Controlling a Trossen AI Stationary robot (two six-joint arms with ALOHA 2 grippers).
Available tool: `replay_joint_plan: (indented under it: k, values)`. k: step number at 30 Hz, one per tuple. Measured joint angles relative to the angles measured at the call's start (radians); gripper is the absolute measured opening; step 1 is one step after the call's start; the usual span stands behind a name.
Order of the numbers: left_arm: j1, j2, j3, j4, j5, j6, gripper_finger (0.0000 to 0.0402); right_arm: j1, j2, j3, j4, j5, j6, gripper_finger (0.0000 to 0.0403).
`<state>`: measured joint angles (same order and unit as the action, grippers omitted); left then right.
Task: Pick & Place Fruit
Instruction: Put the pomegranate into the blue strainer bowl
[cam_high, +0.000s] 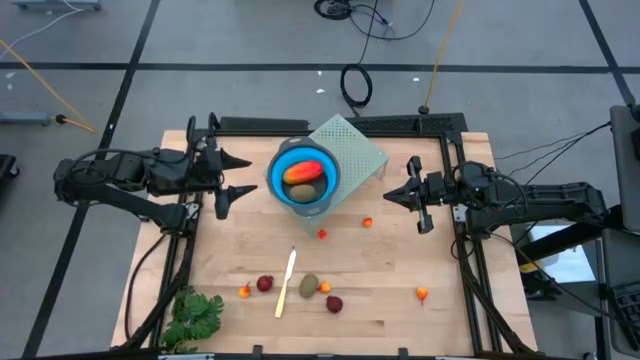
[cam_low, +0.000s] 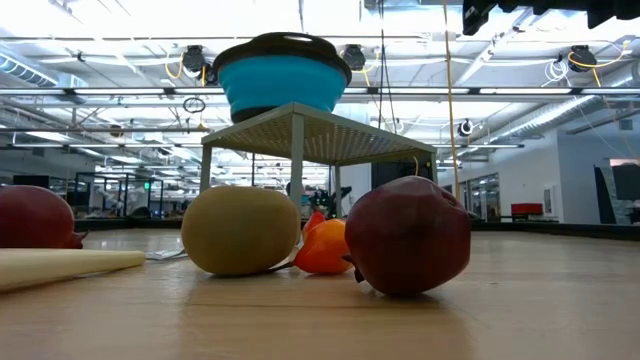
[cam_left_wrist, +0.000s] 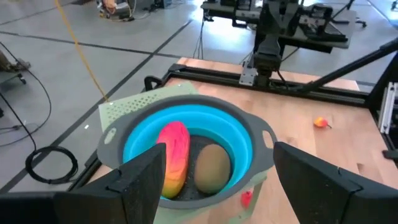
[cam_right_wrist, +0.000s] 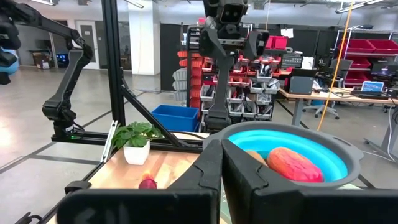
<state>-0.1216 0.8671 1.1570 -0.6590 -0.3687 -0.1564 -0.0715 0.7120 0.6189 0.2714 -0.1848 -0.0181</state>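
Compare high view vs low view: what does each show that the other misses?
High view only: both arms beside the bowl, left gripper open, right gripper shut; the orange-red oblong and a brown-green oval inside the bowl; the leafy bunch; scattered small orange bits.

Low view only: the height of the green perforated stand under the bowl, and the room behind.

Both: blue bowl, oval, dark red ball, cream stick.

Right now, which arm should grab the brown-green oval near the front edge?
Probably left: its gripper is open and empty, the right gripper is shut, and the oval lies about midway between them.
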Motion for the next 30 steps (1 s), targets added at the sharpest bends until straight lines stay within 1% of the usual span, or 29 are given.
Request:
replay_joint_plan:
  k: [4, 12, 15, 21, 24, 30]
  values:
    - [-0.015, -0.006, -0.058, 0.046, 0.001, -0.04, 0.0296, 0.0, 0.0, 0.0, 0.0, 0.0, 0.0, 0.0003]
    - [-0.077, -0.005, -0.229, 0.186, 0.001, -0.151, 0.0296, 0.0, 0.0, 0.0, -0.001, 0.0, 0.0, 0.0004]
    - [-0.115, -0.004, -0.294, 0.223, 0.002, -0.209, 0.0296, 0.0, 0.0, 0.0, -0.001, 0.0, 0.0, 0.0004]
    - [-0.209, -0.004, -0.404, 0.357, 0.0, -0.316, 0.0296, 0.0, 0.0, 0.0, -0.001, 0.0, 0.0, 0.0004]
    - [-0.261, -0.004, -0.448, 0.42, -0.025, -0.361, 0.0296, 0.0, 0.0, 0.0, -0.001, 0.0, 0.0, 0.0004]
    - [-0.361, -0.004, -0.495, 0.426, -0.09, -0.494, 0.0296, 0.0, 0.0, 0.0, -0.001, 0.0, 0.0, 0.0004]
